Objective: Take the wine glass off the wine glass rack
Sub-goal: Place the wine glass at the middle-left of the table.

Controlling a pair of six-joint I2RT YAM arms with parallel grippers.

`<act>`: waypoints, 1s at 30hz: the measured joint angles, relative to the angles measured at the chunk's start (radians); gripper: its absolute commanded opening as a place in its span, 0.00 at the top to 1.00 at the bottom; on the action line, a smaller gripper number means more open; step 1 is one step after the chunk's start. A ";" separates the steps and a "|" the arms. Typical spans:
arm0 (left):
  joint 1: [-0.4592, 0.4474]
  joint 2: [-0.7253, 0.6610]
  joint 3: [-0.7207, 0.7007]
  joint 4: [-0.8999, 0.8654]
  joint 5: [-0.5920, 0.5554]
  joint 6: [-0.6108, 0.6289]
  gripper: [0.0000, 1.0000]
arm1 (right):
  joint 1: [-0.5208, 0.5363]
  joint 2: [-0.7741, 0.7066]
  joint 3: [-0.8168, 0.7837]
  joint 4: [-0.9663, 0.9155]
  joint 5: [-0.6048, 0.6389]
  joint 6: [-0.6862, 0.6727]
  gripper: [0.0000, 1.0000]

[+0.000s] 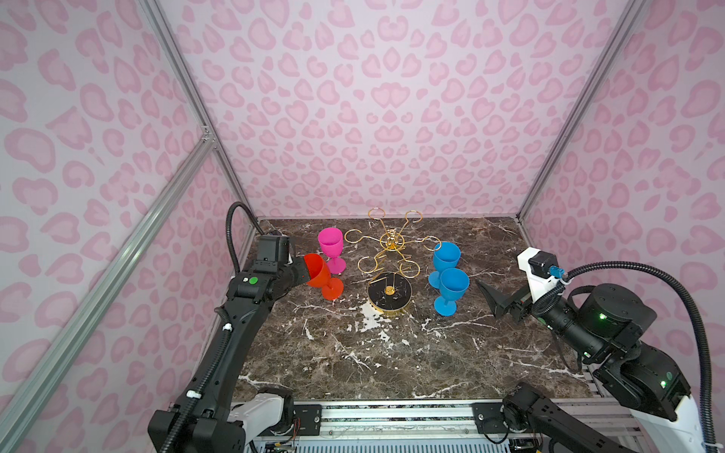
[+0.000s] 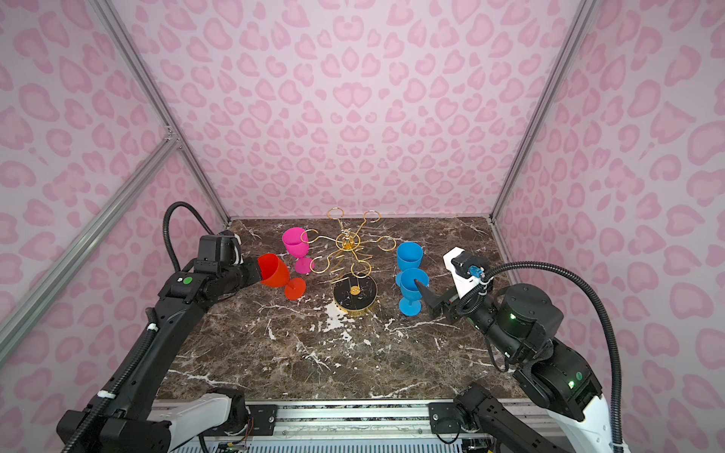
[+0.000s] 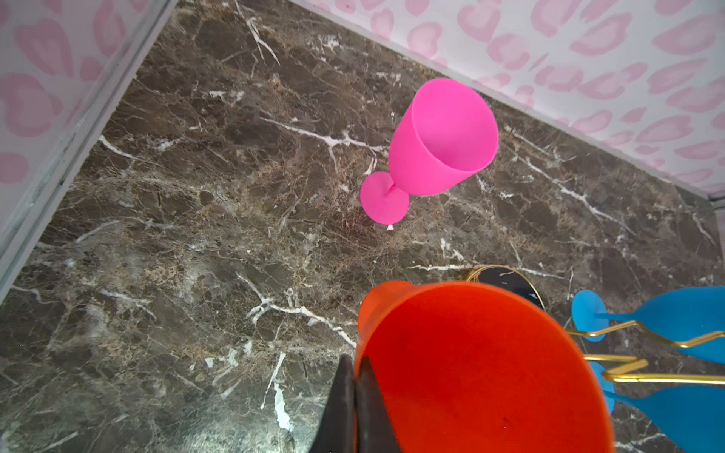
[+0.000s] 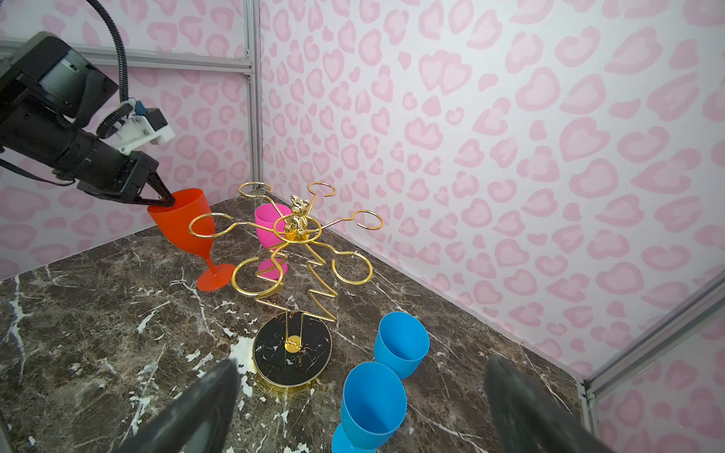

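Observation:
My left gripper (image 1: 303, 270) (image 2: 257, 270) (image 4: 163, 200) is shut on the rim of the red wine glass (image 1: 318, 270) (image 2: 273, 270) (image 4: 184, 223), one finger inside the bowl (image 3: 482, 372) and one outside. This glass is tilted, its foot low by the table, left of the wine glass rack and apart from it. The gold wire wine glass rack (image 1: 392, 243) (image 2: 347, 240) (image 4: 298, 227) stands mid-table on a round black base (image 3: 506, 276), with no glass on its looped arms. Right of the rack, my right gripper (image 1: 484, 290) (image 2: 421, 288) (image 4: 361, 362) is open and holds nothing.
A pink glass (image 1: 330, 243) (image 3: 439, 141) (image 4: 268, 219) stands upright just behind the red one. Two blue glasses (image 1: 446, 257) (image 1: 454, 284) (image 4: 372, 404) stand between the rack and my right gripper. Pink patterned walls close in the marble table (image 1: 353, 353) on three sides.

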 measured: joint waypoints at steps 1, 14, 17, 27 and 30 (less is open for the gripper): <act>-0.009 0.014 0.000 0.000 0.004 0.001 0.97 | 0.000 -0.001 -0.002 0.000 0.000 0.000 0.01; -0.068 0.218 0.051 0.019 -0.055 0.063 0.97 | 0.000 -0.006 -0.011 -0.002 0.000 0.005 0.01; -0.080 0.254 0.079 0.028 -0.066 0.078 0.97 | 0.000 -0.014 -0.016 -0.005 0.000 0.008 0.01; -0.111 0.338 0.158 0.037 -0.122 0.118 0.97 | 0.000 -0.019 -0.017 -0.005 0.003 0.009 0.01; -0.119 0.363 0.183 0.026 -0.139 0.136 0.97 | 0.000 -0.017 -0.020 -0.006 0.003 0.011 0.01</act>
